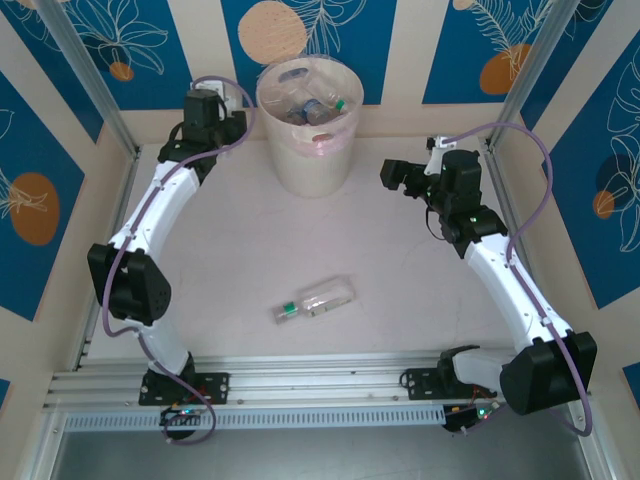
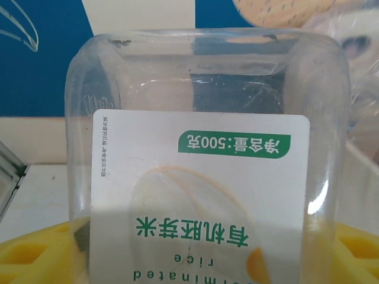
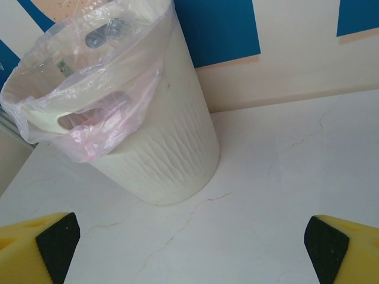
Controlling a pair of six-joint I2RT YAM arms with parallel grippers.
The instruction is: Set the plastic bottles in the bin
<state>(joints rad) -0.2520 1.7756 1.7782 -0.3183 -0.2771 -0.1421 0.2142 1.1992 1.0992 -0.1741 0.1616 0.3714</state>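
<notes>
Plastic bottle point(image 2: 201, 77) label point(image 2: 201, 195): "净含量:500克", "rice"

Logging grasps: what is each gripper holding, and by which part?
Left gripper holds a clear plastic bottle by its labelled body; right gripper is open, holding nothing.

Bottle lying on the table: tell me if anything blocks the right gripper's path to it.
Nothing visible does: bare tabletop lies between the open right gripper and the green-capped bottle; the bin stands farther back.
</notes>
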